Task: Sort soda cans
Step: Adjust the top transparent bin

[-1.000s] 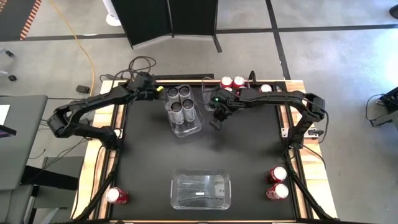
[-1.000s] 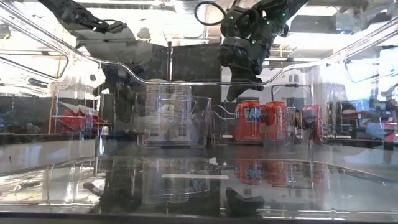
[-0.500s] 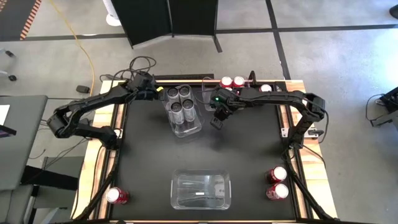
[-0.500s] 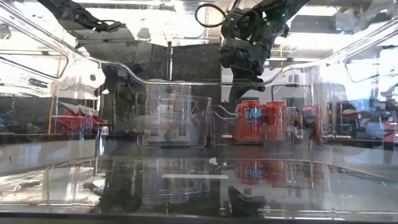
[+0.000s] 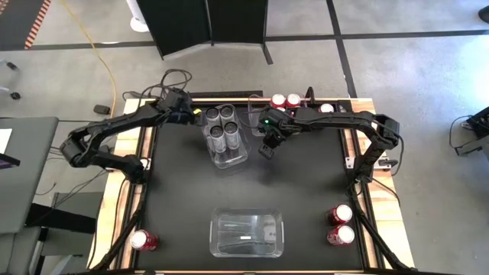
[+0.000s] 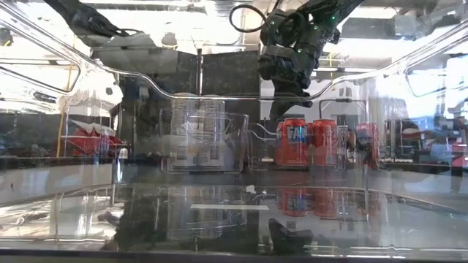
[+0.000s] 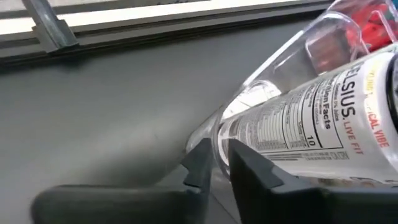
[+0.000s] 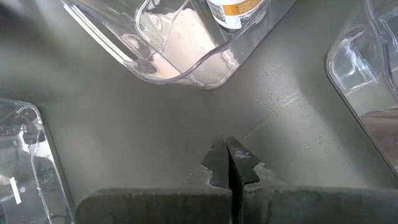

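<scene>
black table mat (image 5: 191,191) | 4 silver-grey soda cans (image 5: 220,126) in clear bin (image 5: 233,159) just beside dark right gripper (image 5: 265,149) | red soda cans (image 5: 285,101), white markings, behind it | white can (image 7: 311,118), black print, at dark left gripper (image 7: 214,163)

3 clear bins (image 5: 227,141) (image 5: 246,233) sit on the black table (image 5: 183,198).

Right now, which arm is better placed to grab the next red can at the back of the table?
The right. Its gripper hangs empty, fingers shut, close to the red cans at the back edge. The left gripper is pinching the rim of the bin holding silver cans.
</scene>
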You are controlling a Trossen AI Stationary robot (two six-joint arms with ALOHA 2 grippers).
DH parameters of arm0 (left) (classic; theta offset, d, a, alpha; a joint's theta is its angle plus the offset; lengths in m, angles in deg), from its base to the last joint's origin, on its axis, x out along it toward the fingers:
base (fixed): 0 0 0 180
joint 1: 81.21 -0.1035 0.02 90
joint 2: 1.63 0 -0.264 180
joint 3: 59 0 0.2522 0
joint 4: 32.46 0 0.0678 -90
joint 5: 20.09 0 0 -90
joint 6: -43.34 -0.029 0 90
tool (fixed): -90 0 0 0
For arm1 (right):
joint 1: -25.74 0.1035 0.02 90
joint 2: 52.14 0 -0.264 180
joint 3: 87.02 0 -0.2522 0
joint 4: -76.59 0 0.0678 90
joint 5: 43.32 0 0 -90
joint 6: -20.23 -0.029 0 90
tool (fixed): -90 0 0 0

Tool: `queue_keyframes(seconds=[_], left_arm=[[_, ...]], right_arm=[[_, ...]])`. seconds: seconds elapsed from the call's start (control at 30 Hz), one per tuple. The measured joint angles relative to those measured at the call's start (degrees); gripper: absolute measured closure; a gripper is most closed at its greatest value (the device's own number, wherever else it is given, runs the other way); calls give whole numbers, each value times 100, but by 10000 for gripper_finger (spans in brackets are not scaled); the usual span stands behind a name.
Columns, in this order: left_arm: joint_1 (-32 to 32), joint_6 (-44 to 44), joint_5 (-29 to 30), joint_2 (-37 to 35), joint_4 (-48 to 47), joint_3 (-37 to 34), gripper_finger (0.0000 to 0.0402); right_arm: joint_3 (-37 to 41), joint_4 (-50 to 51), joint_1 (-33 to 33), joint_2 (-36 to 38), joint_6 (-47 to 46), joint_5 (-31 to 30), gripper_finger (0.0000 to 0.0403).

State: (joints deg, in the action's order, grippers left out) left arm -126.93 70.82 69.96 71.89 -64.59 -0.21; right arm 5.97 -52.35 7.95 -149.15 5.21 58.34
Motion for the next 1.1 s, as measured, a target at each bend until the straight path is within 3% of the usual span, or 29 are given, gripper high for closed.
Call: queue_keyframes(seconds=[0.23,0.93,1.1], left_arm=[[-6,108,18,87,142,3,395],[-631,-49,196,185,917,-18,401],[-742,-132,192,530,1375,-12,401]], right_arm=[[-2,184,4,0,-4,2,403],[-2,173,-114,0,4,24,403],[-2,173,-114,0,-93,26,403]])
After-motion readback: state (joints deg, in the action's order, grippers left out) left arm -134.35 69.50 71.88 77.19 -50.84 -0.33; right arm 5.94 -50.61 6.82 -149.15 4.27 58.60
